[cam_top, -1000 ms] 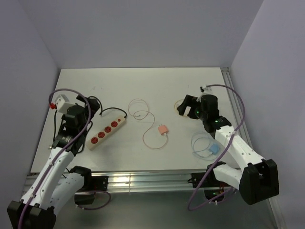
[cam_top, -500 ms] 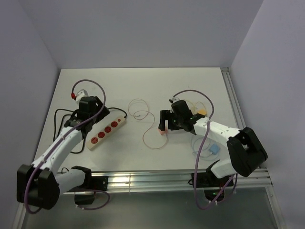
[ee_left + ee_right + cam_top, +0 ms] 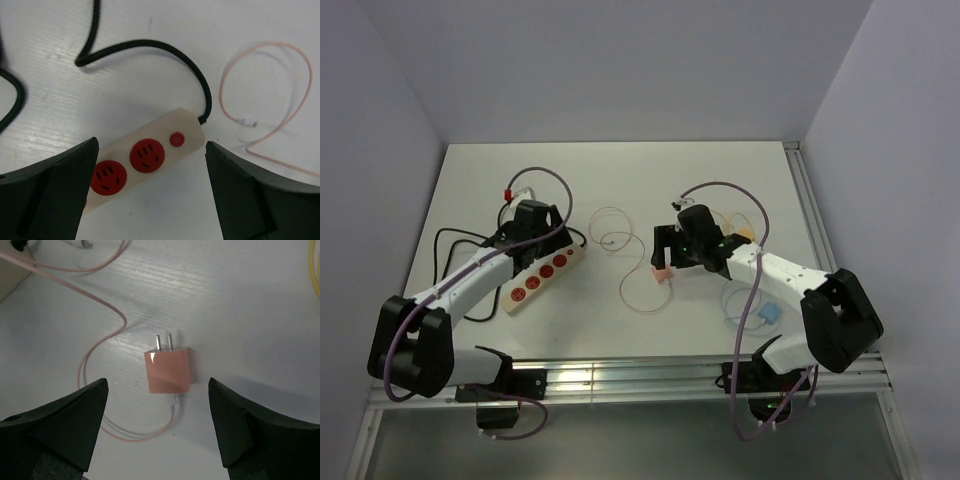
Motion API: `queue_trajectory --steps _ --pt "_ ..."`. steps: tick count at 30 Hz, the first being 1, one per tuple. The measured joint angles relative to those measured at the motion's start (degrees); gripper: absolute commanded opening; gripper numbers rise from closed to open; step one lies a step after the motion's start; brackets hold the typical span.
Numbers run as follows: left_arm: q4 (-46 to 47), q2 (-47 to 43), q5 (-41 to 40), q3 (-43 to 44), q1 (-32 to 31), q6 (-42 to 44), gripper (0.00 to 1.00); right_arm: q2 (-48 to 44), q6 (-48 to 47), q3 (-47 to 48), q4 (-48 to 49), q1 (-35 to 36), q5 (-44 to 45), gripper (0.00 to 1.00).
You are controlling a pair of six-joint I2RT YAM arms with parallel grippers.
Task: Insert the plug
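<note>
A pink plug with two metal prongs lies flat on the white table, its thin pink cable looping to the left; it also shows in the top view. My right gripper is open and hovers above the plug, a finger on each side, not touching. A cream power strip with red sockets lies at the left, its black cord curling away. My left gripper is open above the strip's switch end, empty.
A yellow cable coil and a blue adapter with a pale cable lie at the right of the table. A metal rail runs along the near edge. Grey walls enclose the back and both sides.
Both arms have swung inward. My right gripper came down over the pink plug. My left gripper moved right along the power strip to its switch end.
</note>
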Motion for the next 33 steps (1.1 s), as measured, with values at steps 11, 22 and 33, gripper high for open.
queue_trajectory --steps 11,22,33 --pt "-2.1 12.7 -5.3 6.9 -11.3 19.8 0.95 -12.3 -0.4 -5.7 3.2 0.1 -6.8 0.88" --pt "-2.2 21.1 0.6 11.6 -8.2 31.4 0.91 -13.4 -0.4 -6.5 4.3 0.1 -9.9 0.88" --pt "-3.7 28.2 10.6 18.0 -5.6 32.6 0.05 -11.0 0.4 -5.4 1.6 0.1 -3.9 0.82"
